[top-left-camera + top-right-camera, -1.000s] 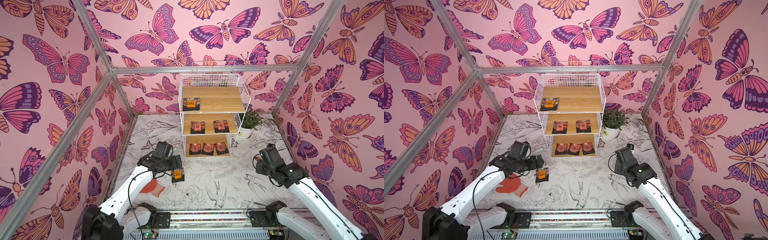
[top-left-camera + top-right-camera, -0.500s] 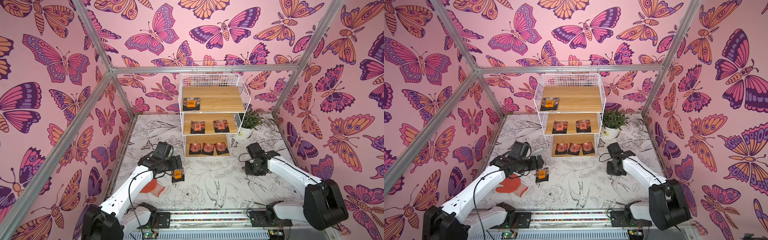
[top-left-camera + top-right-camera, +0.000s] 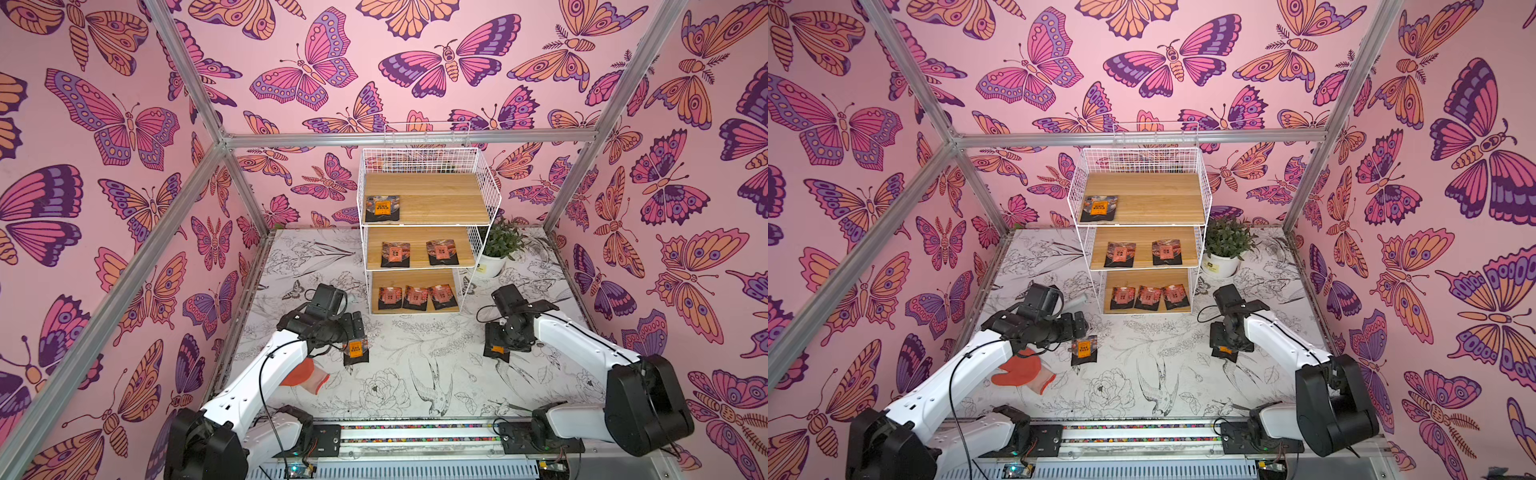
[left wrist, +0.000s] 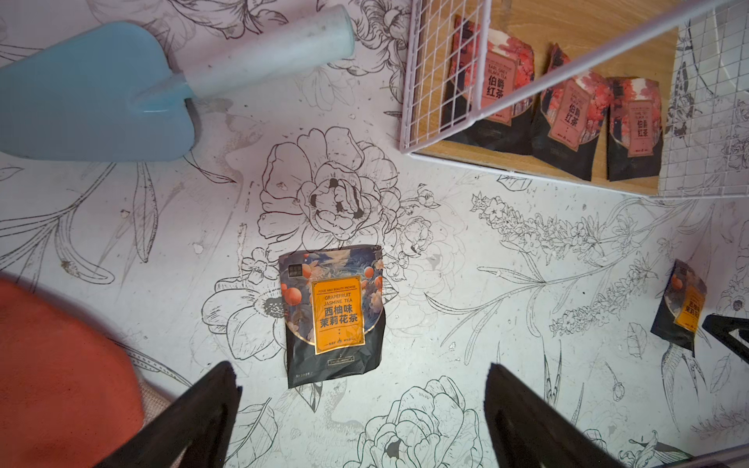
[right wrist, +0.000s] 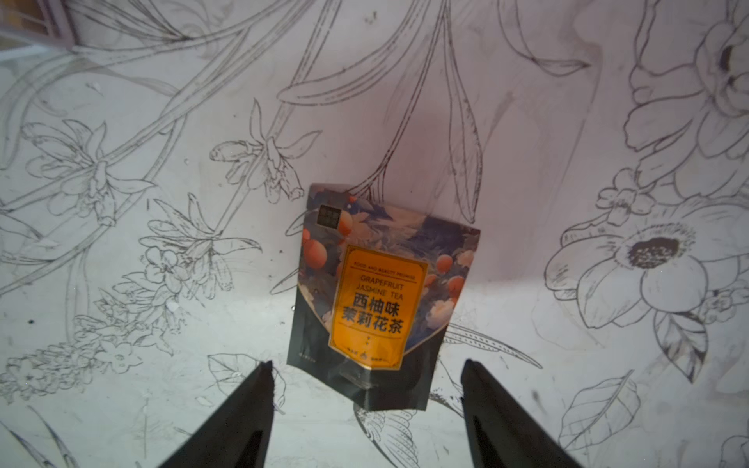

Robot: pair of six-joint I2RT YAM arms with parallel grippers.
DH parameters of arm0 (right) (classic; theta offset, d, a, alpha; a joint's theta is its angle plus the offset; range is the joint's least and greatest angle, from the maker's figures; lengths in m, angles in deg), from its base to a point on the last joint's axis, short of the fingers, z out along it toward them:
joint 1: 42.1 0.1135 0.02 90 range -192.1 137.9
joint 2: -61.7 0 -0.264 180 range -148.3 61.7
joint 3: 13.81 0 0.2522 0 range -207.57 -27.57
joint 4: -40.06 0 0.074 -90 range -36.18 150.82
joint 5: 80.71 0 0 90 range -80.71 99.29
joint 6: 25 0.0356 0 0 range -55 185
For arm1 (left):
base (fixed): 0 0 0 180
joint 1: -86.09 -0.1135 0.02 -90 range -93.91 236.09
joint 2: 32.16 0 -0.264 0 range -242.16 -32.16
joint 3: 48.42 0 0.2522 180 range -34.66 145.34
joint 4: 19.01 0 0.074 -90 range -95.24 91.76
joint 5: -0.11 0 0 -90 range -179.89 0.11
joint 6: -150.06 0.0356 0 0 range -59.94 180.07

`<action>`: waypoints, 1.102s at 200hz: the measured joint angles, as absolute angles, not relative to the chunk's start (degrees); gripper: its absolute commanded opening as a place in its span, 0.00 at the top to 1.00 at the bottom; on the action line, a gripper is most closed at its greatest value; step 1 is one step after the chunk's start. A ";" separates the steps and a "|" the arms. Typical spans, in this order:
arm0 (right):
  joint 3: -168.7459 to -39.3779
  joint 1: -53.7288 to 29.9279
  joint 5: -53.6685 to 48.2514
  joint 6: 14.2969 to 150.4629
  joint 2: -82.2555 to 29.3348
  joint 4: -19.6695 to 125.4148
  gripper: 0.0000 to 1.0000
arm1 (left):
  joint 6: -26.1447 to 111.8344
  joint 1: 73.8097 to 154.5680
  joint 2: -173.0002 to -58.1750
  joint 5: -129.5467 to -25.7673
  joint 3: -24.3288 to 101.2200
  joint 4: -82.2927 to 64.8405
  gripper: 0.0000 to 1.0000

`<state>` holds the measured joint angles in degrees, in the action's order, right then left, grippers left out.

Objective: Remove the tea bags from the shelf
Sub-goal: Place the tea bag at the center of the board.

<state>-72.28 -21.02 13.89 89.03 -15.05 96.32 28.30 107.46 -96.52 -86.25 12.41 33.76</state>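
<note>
**Shelf and table.** A white wire-frame shelf (image 3: pixel 440 203), with three pale wooden boards and a mesh basket rim, stands at the back of the table (image 3: pixel 415 374). The table is a white sheet printed with black line drawings of flowers and birds.

**Tea bags on the shelf.** Six tea bags (image 3: pixel 395 254), flat glossy black-edged sachets, lie on the shelf. One with an orange label is on the top board, two reddish ones are on the middle board, and three reddish ones lie close together on the bottom board.

**Tea bags on the table.** Two orange-labelled sachets lie flat on the table.
- The left sachet (image 4: pixel 332 320) rests just ahead of the left gripper (image 4: pixel 360 366), whose jaws stand wide apart and hold nothing.
- The right sachet (image 5: pixel 381 300) lies between and ahead of the fingers of the right gripper (image 5: pixel 365 362), which are also spread and clear of it.

**Differences between views.** In both top views the right gripper hides most of its sachet, and only part of the orange label and the black lower edge show. The right wrist view shows that sachet whole, slightly creased, printed "GRAPEFRUIT JASMINE TEA". The left wrist view shows a pale blue plastic scoop (image 4: pixel 93 97) with a whitish round handle, near the shelf's foot. In the top views the left arm largely hides the scoop.

**Other objects.** A soft orange glove (image 3: pixel 1021 374) lies partly under the left arm. A potted plant (image 3: pixel 498 249) in a white pot stands just beside the shelf.
</note>
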 measured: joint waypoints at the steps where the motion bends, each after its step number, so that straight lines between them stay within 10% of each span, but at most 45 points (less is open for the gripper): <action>1: -72.28 -21.02 13.89 89.01 -15.00 96.37 0.19 | 28.30 107.46 -96.52 -86.25 12.41 33.76 0.03; 82: -72.30 -22.14 11.38 89.38 -15.53 94.99 0.69 | 28.27 107.46 -96.45 -86.20 12.26 33.76 0.03; 220: -72.28 -23.91 12.84 90.67 -22.78 92.85 0.55 | 28.30 107.46 -96.34 -86.18 12.24 33.76 0.03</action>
